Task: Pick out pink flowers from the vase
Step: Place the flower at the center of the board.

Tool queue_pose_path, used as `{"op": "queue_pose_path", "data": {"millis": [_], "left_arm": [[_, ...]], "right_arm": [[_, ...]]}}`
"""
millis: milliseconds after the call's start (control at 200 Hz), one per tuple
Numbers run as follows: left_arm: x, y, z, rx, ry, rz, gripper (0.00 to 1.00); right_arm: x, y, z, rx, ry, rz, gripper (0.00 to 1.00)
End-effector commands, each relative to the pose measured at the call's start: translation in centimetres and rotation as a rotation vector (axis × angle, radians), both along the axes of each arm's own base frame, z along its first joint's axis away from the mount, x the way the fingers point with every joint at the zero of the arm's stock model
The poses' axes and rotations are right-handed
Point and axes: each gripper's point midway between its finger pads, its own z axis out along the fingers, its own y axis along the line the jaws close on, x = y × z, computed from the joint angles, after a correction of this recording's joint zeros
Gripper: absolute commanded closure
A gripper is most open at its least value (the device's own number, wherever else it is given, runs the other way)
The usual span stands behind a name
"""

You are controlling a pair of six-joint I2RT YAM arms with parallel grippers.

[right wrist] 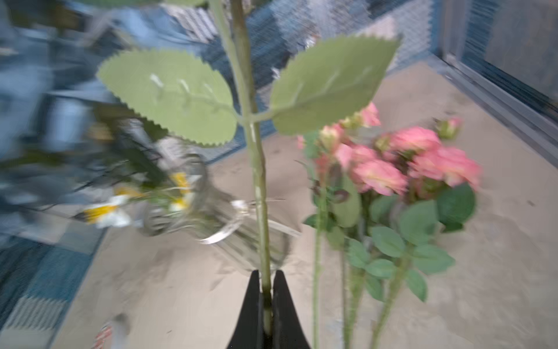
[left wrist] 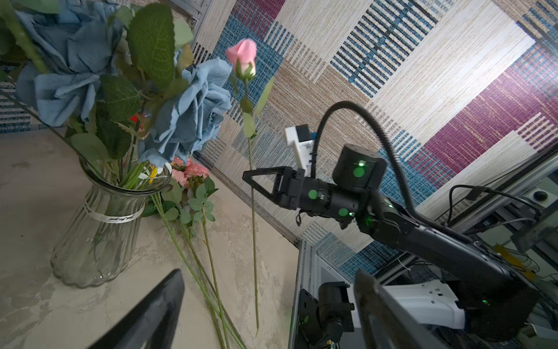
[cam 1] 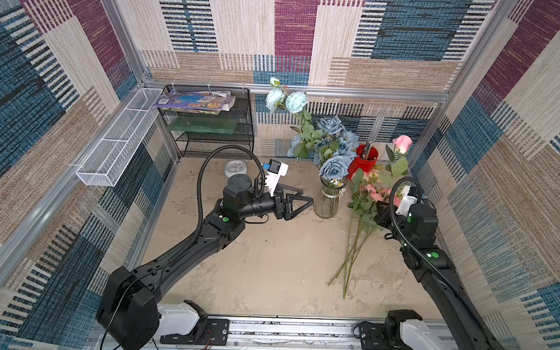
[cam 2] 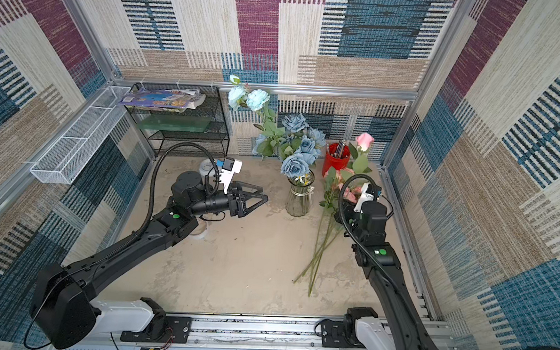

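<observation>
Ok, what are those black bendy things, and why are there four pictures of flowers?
They are two robot arms, each ending in a claw. Two pictures look down on the whole table; two come from cameras on the wrists. On the table stands a glass vase of blue roses, a red cup nearby. Some pink flowers lie beside the vase. The right claw pinches the stem of a pink rose, holding it upright. The left claw is open and empty, near the vase.

Open tabletop point(cam 1: 266, 265) before vase point(cam 1: 327, 203)
</observation>
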Motion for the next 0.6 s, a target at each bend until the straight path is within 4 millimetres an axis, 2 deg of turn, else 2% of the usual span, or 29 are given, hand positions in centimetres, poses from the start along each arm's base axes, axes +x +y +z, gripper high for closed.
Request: {"op": "queue_pose_path", "data": {"millis": [0, 120, 366, 431, 596], "left_arm": [[0.1, 0.2, -0.3, 0.016, -0.030, 0.004, 0.14], [0.0, 0.2, -0.5, 0.020, -0.027, 0.001, 0.14], [0.0, 0.1, -1.1, 0.026, -0.005, -0.009, 0.16], [0.0, 0.1, -1.2, 0.029, -0.002, -0.010, 0.16], [-0.2, 0.3, -1.5, 0.042, -0.001, -0.009, 0.16]], "right_arm": [[1.0, -2.5, -3.0, 0.054, 0.116, -0.089, 1.00], [2.3, -4.1, -7.0, 0.083, 0.243, -0.137, 1.00], [5.2, -4.2, -14.5, 0.079, 0.550, -0.145, 1.00], [5.7, -4.3, -15.9, 0.084, 0.579, -0.156, 1.00], [6.8, -5.4, -17.2, 0.075, 0.594, -0.228, 1.00]]}}
